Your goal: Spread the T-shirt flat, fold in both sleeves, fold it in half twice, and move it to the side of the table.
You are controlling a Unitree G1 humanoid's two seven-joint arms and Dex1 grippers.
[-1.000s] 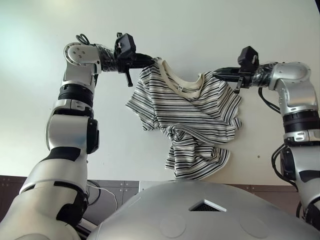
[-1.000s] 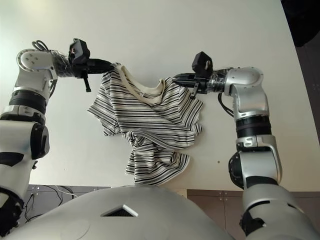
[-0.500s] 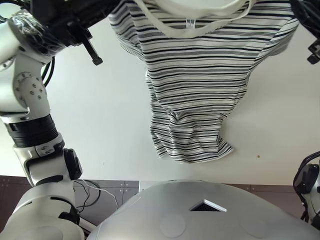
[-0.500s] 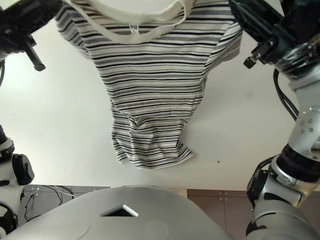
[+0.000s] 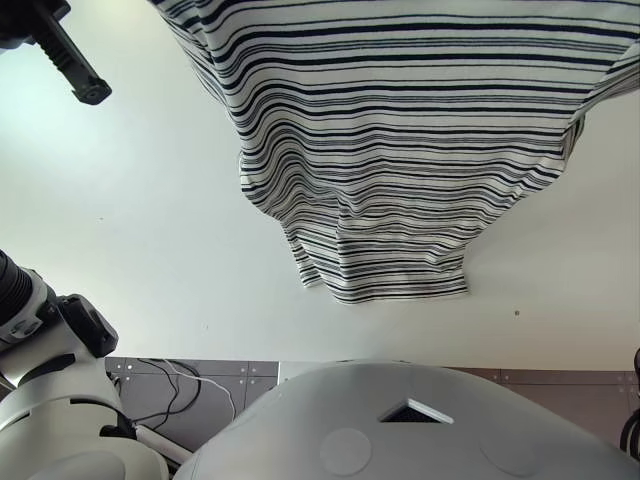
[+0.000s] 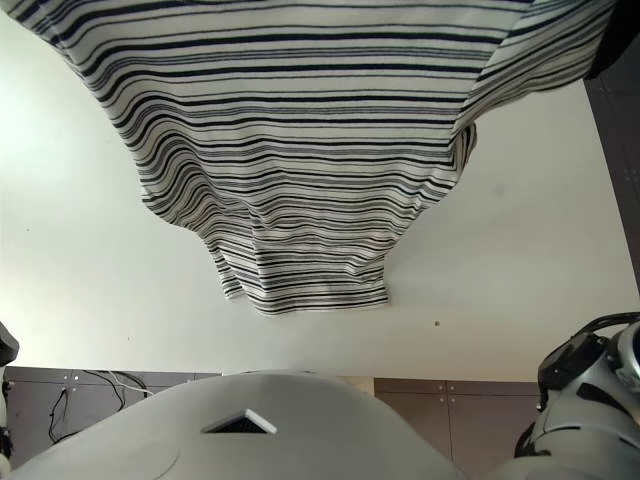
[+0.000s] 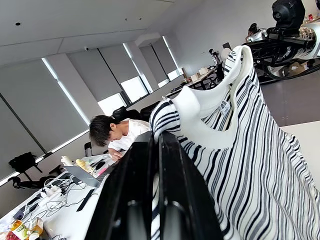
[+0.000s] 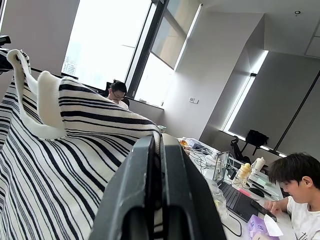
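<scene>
The black-and-white striped T-shirt (image 5: 400,150) hangs spread wide in the air over the white table (image 5: 120,250). Its hem (image 5: 390,285) dangles low near the table's front edge; I cannot tell if it touches. In the left wrist view my left gripper (image 7: 156,136) is shut on one shoulder of the shirt beside the cream collar (image 7: 210,110). My right gripper (image 8: 156,139) is shut on the other shoulder, with striped cloth (image 8: 45,170) falling away below it. The right arm (image 7: 290,30) shows beyond the collar, at about the same height.
The table's front edge (image 5: 200,355) runs just below the hem, with cables (image 5: 190,385) under it. The table's right edge meets dark floor (image 6: 622,150). Bare tabletop lies left and right of the hanging shirt.
Both arms have risen and come toward the head camera with the shirt. It has lifted off the table, uncrumpled and now hangs broad, its collar out of the eye views.
</scene>
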